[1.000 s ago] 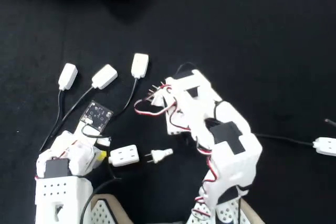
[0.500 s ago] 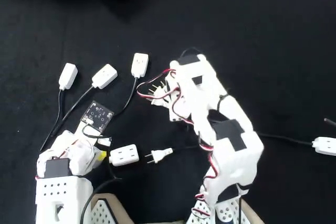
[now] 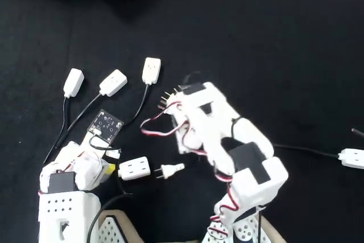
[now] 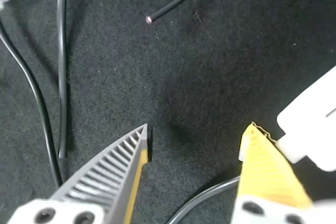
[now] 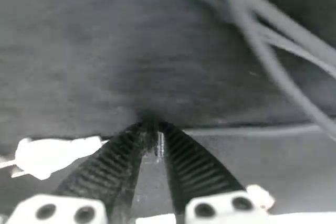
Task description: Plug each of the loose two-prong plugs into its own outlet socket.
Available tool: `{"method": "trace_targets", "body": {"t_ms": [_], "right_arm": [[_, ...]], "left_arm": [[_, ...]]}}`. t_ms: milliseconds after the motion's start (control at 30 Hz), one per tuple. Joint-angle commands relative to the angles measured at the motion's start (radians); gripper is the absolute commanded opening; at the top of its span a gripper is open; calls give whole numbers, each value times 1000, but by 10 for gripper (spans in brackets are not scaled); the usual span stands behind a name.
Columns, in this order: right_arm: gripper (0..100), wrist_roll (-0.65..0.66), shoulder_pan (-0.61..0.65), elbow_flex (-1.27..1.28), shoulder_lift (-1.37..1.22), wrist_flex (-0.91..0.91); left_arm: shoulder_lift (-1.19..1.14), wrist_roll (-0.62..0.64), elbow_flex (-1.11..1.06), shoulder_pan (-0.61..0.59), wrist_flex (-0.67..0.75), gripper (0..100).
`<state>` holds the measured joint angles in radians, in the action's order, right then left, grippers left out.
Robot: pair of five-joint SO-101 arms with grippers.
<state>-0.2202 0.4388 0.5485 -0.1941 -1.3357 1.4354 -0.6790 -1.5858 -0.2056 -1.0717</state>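
A loose white two-prong plug (image 3: 170, 169) lies on the black table, its prongs pointing at a white outlet socket (image 3: 135, 169) just beside it. My left gripper (image 4: 197, 135) is open and low over the cloth, with that socket (image 4: 315, 124) touching the outer side of its yellow finger (image 4: 262, 166). In the high view the left gripper (image 3: 112, 161) sits at the socket's left end. My right gripper (image 5: 152, 127) is shut and empty, tips near the cloth, and the plug (image 5: 52, 156) lies off to one side of it. The right arm (image 3: 219, 135) bends over the table's middle.
Three more white sockets (image 3: 73, 82) (image 3: 113, 82) (image 3: 151, 70) on black cords lie at the back left. A small black circuit board (image 3: 106, 124) sits by the left arm. Another white connector (image 3: 352, 157) with a cord lies at the right edge. The far strip of the table is bare cloth.
The right arm swung out toward the far side, then drew back and dropped toward the loose plug. The plug shifted slightly toward the socket. The left arm stayed put.
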Motion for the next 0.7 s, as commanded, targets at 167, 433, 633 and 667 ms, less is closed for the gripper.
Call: {"method": "trace_targets", "body": {"t_ms": [167,433,633,667], "right_arm": [[36,697,-14,-79,35,-14],[41,1097,-83,-94,142,-12],[101,1226,20,159,433,58],[102,1224,34,208,476,89]], "left_arm": [[5,-8,2,-10,17,278],[5,-9,1,-10,17,278],[5,-6,1,-10,20,278],[5,-6,1,-10,18,278]]}}
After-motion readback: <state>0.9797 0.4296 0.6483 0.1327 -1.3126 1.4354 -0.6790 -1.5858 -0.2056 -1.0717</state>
